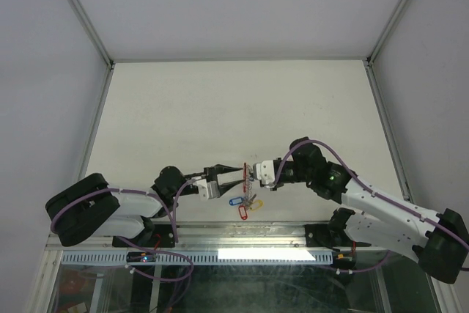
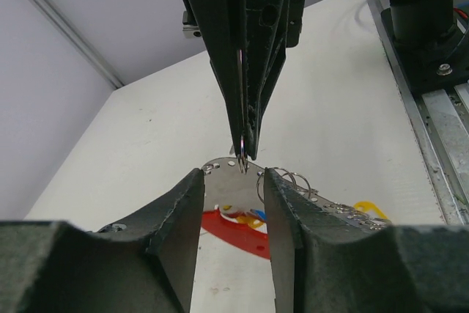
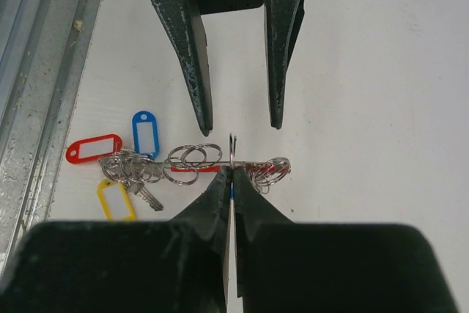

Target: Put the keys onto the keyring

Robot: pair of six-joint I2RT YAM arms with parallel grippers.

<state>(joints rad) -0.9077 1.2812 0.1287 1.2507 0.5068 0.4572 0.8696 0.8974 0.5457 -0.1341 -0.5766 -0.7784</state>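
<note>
The far half of the table (image 1: 234, 108) lay bare and open to reach, closed in by walls on the left, right and far sides. Toward the near edge the left gripper (image 3: 240, 119), jaws apart, and the right gripper (image 3: 231, 177), pinched on a small ring (image 3: 231, 150), met tip to tip over the keyring (image 3: 196, 170), with no passage between them. The keys (image 3: 132, 170) lay just nearer than the tips, close to the metal rail (image 1: 242, 234), crowding the near side.

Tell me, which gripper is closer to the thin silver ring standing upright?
Right. The right gripper pinches that ring; the left gripper hangs open just across from it, not touching.
</note>
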